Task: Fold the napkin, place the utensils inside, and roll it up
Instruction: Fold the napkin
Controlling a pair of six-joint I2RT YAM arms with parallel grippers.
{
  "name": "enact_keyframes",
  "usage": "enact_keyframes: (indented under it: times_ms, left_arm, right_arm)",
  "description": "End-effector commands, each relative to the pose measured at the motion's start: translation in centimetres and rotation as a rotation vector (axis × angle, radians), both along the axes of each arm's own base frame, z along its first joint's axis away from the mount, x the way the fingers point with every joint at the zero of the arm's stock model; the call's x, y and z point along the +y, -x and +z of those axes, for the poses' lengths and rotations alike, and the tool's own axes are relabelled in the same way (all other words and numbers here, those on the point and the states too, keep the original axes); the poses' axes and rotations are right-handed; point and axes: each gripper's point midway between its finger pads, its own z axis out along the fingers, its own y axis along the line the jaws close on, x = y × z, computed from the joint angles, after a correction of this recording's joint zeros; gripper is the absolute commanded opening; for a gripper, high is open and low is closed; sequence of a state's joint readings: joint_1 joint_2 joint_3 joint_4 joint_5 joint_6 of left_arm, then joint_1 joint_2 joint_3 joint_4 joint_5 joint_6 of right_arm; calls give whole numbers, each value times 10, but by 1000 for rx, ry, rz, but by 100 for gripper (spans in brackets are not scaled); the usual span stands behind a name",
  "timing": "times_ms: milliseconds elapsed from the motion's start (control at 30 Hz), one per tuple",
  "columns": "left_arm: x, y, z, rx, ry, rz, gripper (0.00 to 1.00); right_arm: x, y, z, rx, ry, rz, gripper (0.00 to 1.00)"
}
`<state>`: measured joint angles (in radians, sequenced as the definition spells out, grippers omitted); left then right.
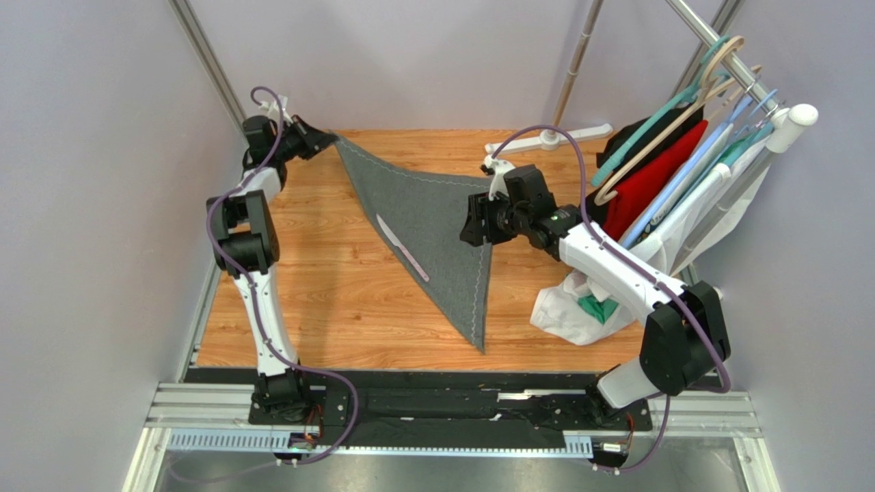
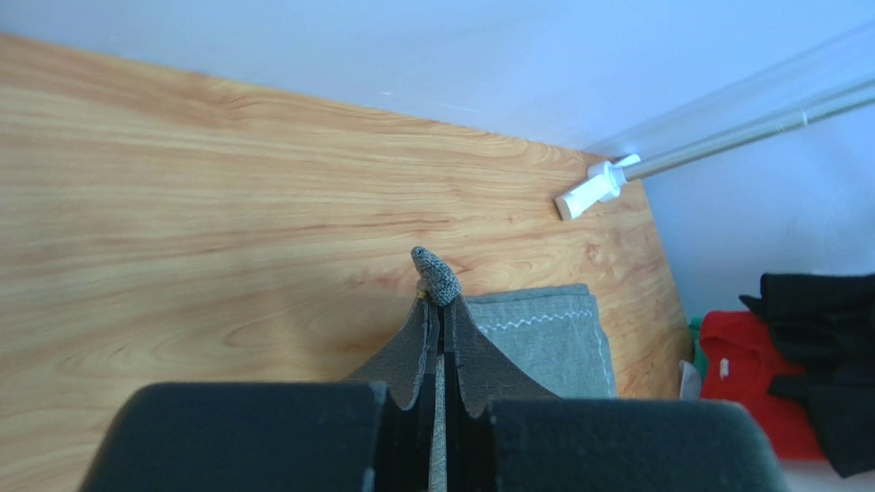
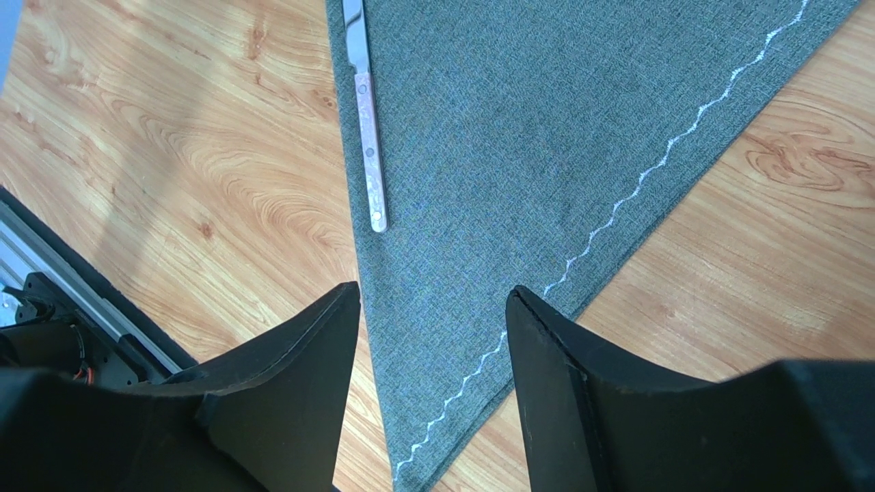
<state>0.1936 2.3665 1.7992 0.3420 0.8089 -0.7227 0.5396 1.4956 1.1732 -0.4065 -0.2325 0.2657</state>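
Obs.: napkin (image 1: 431, 220), centre frame, is matt grey woven cloth, slightly fuzzy, with pale zigzag stitching along the edge. utensil (image 3: 368, 123), upper left: smooth, pale pink, faint sheen; metal or plastic unclear. table (image 1: 329, 297): wood-grain top, smooth, low gloss. right gripper (image 3: 431, 299): matt black plastic.

**Grey napkin folded to a triangle, one utensil on it**

The large dark grey felt-like cloth napkin (image 1: 436, 220) lies folded into a triangle on the table. A pale zigzag stitched line runs along its far edge and its right edge, while the long slanted left edge is plain. One point faces the near side and another the right. The far-left point is raised off the table, clamped between the closed fingers of the left gripper (image 1: 325, 139). A single thin, pale lilac-pink stick-like utensil (image 1: 402, 247) rests flat on the cloth, just inside the plain edge and nearly parallel to it, about midway along.
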Motion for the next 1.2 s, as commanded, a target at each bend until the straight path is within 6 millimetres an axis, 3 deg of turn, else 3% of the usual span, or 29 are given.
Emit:
enact_keyframes:
  times_ms: [0,33,367,467,500,733,1167]
  left_arm:
    - [-20,12,38,-152,-102,-55,0]
    - [-22,15,45,-174,-120,-60,0]
    - [-86,47,40,-217,-233,-154,0]
    - [-104,63,33,-213,-263,-185,0]
    - [-118,69,33,-220,-271,-207,0]
    - [-156,104,24,-240,-319,-280,0]
    - [-182,157,-5,-244,-377,-400,0]
  right_arm:
    - [-5,0,20,-59,-21,-18,59]
    - [-6,1,20,-58,-22,-21,58]
    - [-8,6,20,-57,-26,-21,58]
    - [-9,7,20,-53,-27,-24,58]
    - [-8,7,19,-50,-28,-22,59]
    - [-9,9,21,-53,-32,-21,58]
    - [-10,15,19,-43,-31,-29,58]
